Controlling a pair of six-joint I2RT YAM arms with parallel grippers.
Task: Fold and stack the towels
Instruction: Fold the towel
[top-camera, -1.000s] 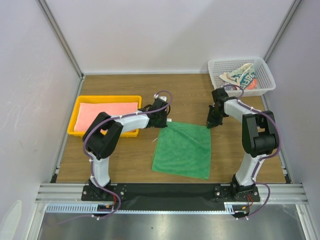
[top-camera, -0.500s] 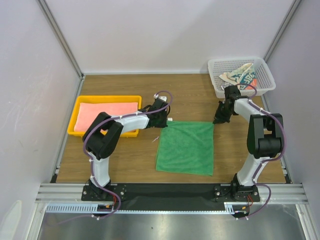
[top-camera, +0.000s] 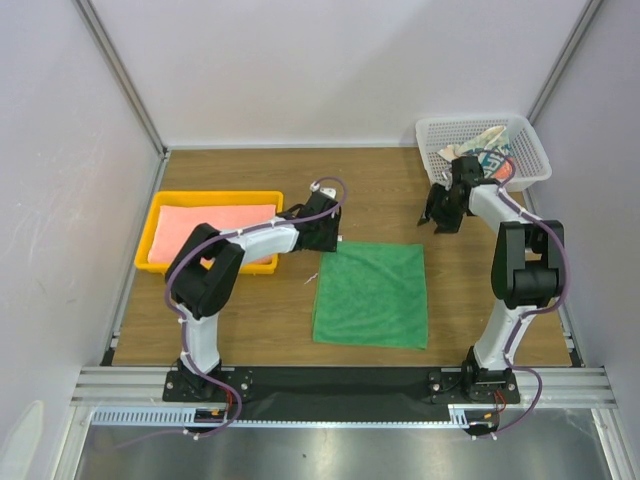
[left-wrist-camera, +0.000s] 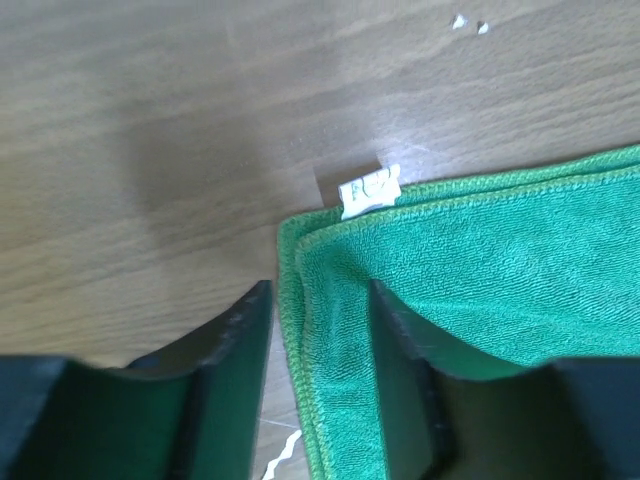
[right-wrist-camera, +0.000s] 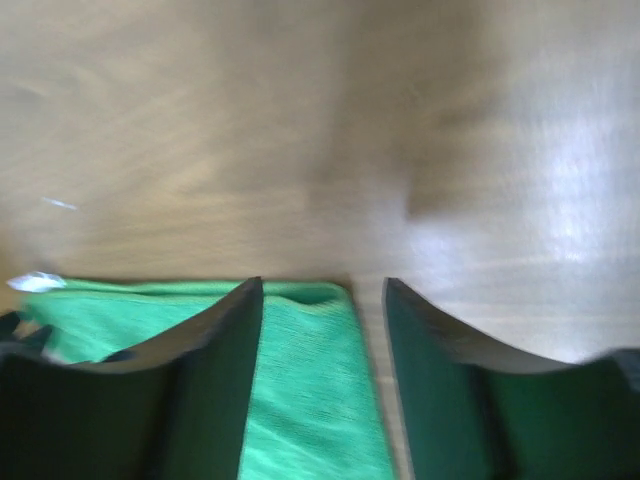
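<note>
Pink towel in tray, left; patterned towel in basket, upper right. Green towel flat mid-frame, squarish. Left gripper, right gripper: parted, empty.

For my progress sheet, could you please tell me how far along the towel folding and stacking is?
Done: the pink towel lies flat in the yellow tray. In hand: the green towel lies doubled over on the table, the left claw and right claw open, holding nothing. Left: the patterned towel sits crumpled in the white basket, and the green one is not yet stacked.
</note>
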